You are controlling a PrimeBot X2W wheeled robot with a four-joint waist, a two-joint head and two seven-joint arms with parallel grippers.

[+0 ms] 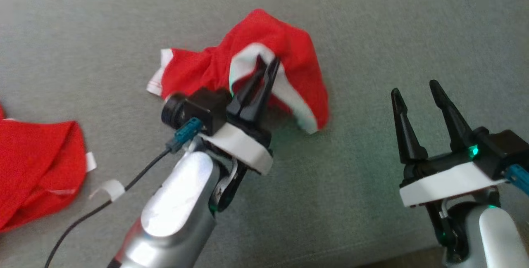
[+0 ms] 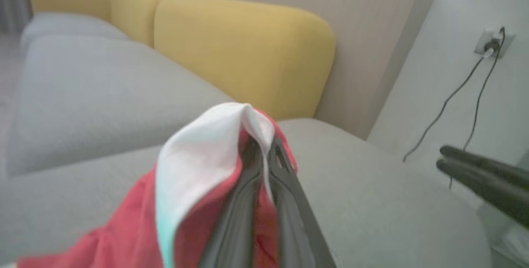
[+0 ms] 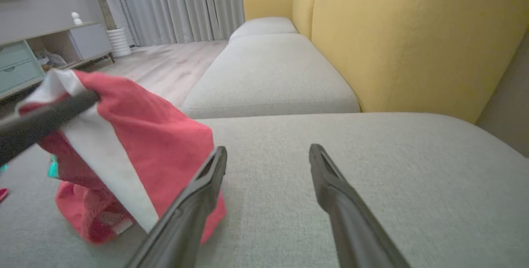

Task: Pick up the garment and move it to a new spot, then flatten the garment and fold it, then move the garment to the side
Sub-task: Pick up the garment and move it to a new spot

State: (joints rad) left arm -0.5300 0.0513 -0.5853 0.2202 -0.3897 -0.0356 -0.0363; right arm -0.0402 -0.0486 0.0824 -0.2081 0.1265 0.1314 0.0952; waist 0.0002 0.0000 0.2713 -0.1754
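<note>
The garment [image 1: 289, 49] is red with white trim and hangs bunched above the grey sofa seat [image 1: 372, 32]. My left gripper [image 1: 268, 62] is shut on its white band, lifting that part while the rest trails onto the cushion. From the left wrist, the white band [image 2: 206, 152] drapes over the closed fingers [image 2: 285, 164]. My right gripper [image 1: 415, 88] stands open to the right of the garment, nothing between its fingers. In the right wrist view the garment [image 3: 157, 136] hangs at the left, with the left gripper's fingers [image 3: 49, 115] pinching its top.
A second red cloth [image 1: 37, 164] lies at the left edge of the seat, with a white tag [image 1: 109, 189] near it. Yellow backrests [image 3: 405, 36] line the sofa's far side. A wall socket with cables [image 2: 492, 45] is on the wall beyond the sofa's end.
</note>
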